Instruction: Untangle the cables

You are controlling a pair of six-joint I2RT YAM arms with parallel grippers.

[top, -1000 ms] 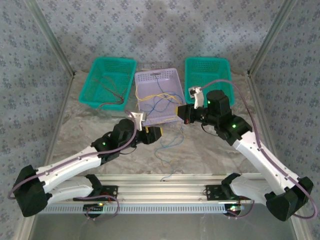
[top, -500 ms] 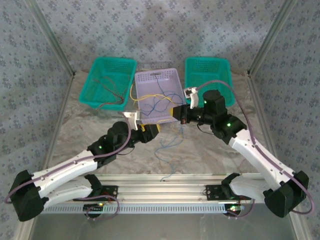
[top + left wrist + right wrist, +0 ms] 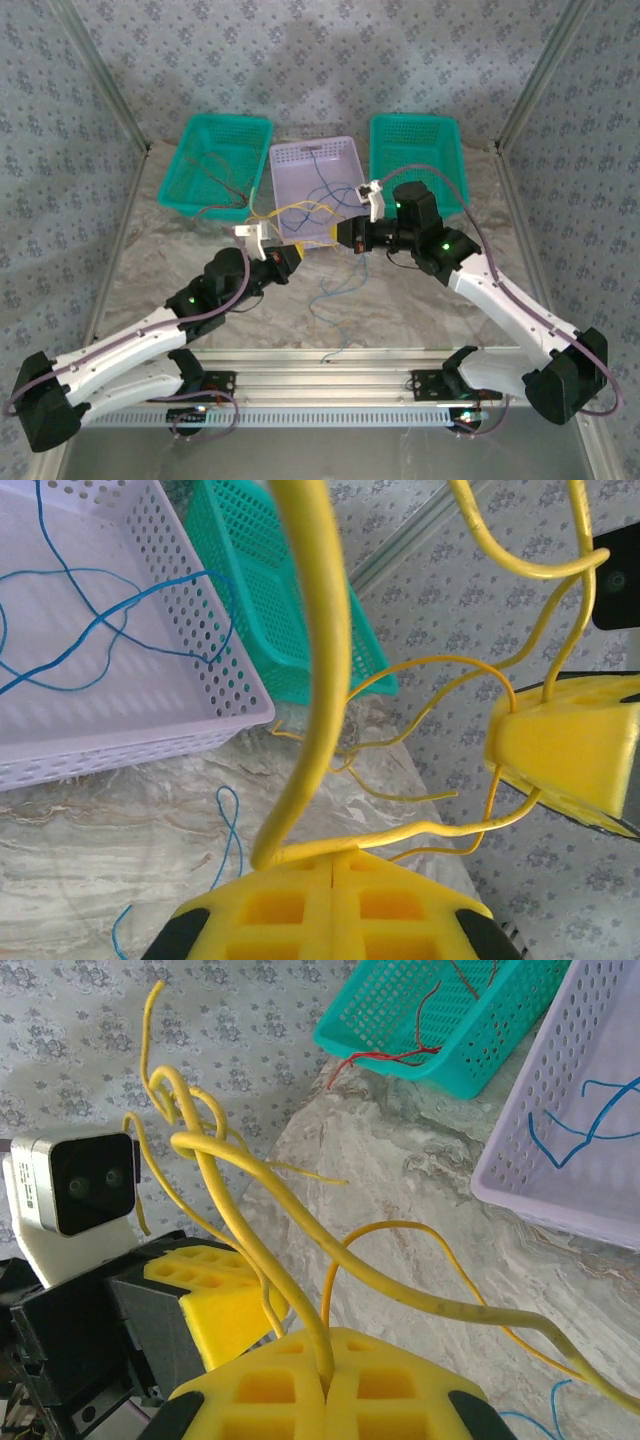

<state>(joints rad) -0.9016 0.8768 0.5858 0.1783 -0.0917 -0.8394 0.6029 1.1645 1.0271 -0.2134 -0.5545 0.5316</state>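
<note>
Beyond the left jaws and off to their left, a teal basket (image 3: 228, 120) holds a few red cables (image 3: 226, 186). The left jaws are pressed together on a yellow cable (image 3: 312, 660), which bends left of their seam and rises from there in the left wrist view. Between the two pairs of jaws hangs the knot of yellow cables (image 3: 300, 210), looping and crossing in the air, held off the desk (image 3: 150, 270). Just behind that gap stands the lilac basket (image 3: 312, 147) with blue cables (image 3: 325, 190) lying in it. More blue cable (image 3: 335, 298) trails on the desk below and in front of the jaws. The right jaws are likewise clamped shut, pinching several yellow strands (image 3: 215, 1190) that fan upward from their seam. A second teal basket (image 3: 415, 120) sits behind the right jaws.

The step in hand looks like the pulling apart of the yellow tangle, with both ends gripped. The next move probably calls for drawing the jaws slowly away from each other, so that the loops slide free rather than tighten into a knot.
</note>
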